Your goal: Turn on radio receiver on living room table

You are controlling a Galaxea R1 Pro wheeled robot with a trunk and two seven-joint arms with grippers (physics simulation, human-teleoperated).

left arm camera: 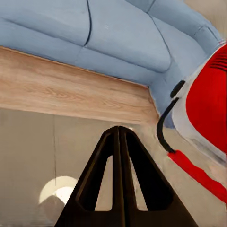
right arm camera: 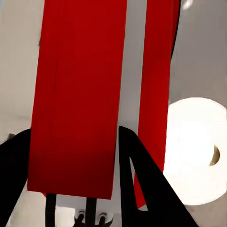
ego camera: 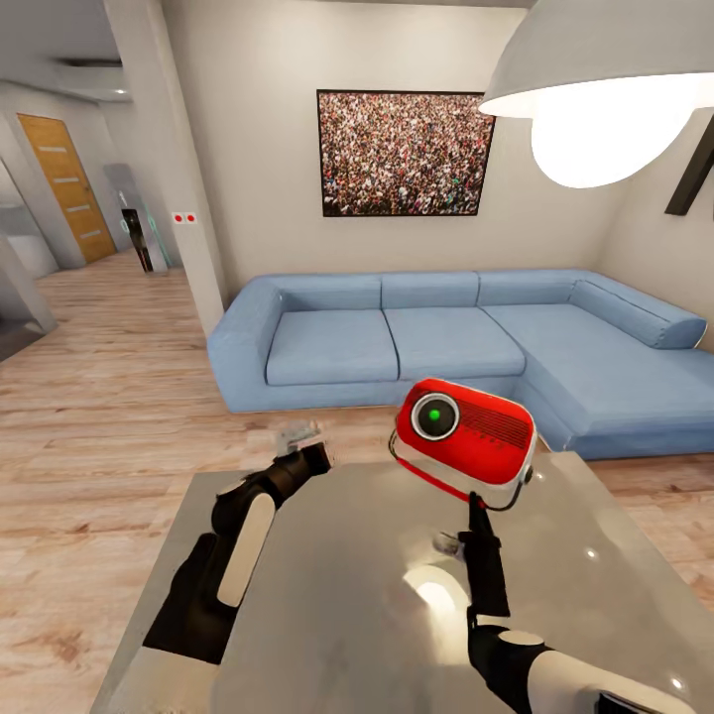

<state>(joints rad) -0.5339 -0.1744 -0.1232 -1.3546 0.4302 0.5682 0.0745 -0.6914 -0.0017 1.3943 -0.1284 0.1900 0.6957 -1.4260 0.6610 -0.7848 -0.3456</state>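
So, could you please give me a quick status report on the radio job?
Right gripper closed on the red radio, lifted tilted above the grey table. Left gripper shut, empty, beside it. Nothing in the way.

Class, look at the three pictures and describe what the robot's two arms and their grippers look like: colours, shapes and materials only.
Both arms are black with white shell panels. The left gripper has thin black fingers forming a slotted, pointed wedge. The right gripper is likewise black, narrow and tapering to a point. No cables or markings are visible.
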